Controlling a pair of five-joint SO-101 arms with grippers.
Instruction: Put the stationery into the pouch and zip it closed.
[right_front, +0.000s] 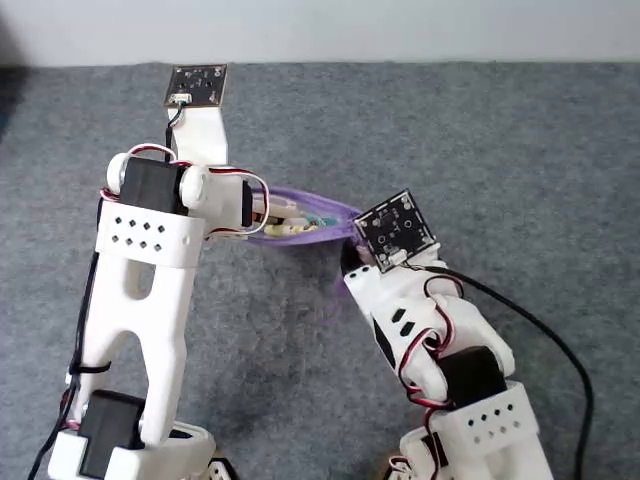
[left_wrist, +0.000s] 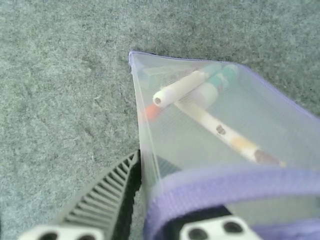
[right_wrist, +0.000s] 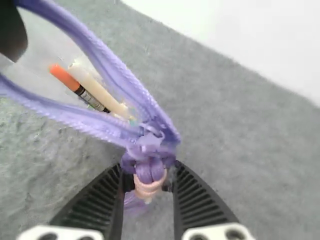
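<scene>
A clear pouch with purple zip trim lies between the two arms on the grey mat. Inside it I see several pens, among them a white pen, a cream pencil and an orange-tipped pen. My left gripper is shut on the pouch's purple rim at one end. At the other end my right gripper is shut on the purple zipper pull. Beyond the slider the two zip edges spread apart, so the mouth stands open.
Grey carpet-like mat covers the whole table, with a white wall along the far edge. The left arm's body and the right arm's body stand near the front.
</scene>
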